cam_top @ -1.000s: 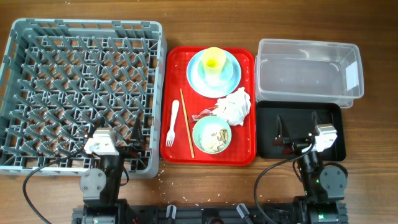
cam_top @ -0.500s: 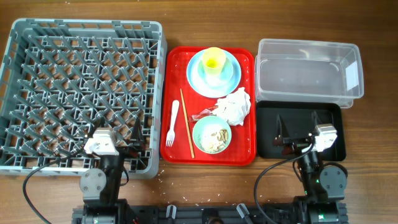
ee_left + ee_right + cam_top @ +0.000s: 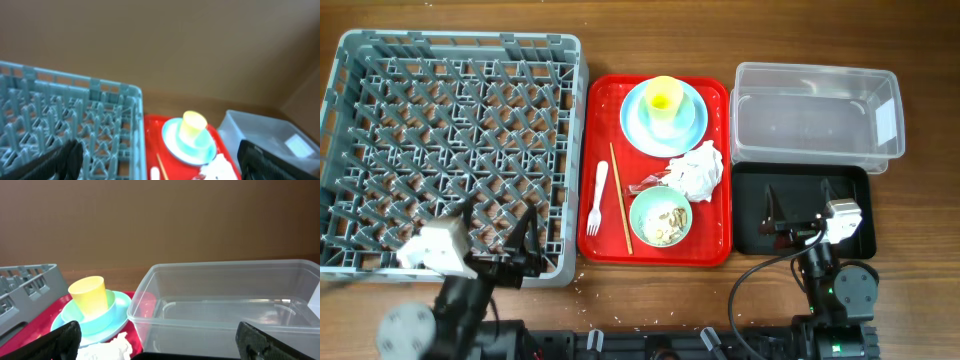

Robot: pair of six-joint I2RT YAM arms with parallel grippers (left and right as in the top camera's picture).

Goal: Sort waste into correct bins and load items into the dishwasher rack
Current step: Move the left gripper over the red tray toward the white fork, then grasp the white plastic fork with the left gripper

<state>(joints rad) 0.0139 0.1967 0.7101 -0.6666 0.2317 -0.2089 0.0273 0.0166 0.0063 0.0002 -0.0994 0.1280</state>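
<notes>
Fingers of my left gripper [image 3: 497, 210] and right gripper [image 3: 797, 195] are spread, holding nothing. Ahead of them I see nothing sorted; the rack [image 3: 460, 38] and tub [image 3: 817, 68] are empty.

I work over a brown wooden table [image 3: 620, 30] whose grain runs from side to side. Its top is matte and evenly lit, with only soft, short shadows on it. Beyond the far edge of the table stands a plain brown wall [image 3: 160, 215], flat and unmarked, a little darker toward its top. From my left wrist the same wall looks blurred. Above the table's right end, a paler brown panel [image 3: 306, 87] meets it along a slanted seam.
</notes>
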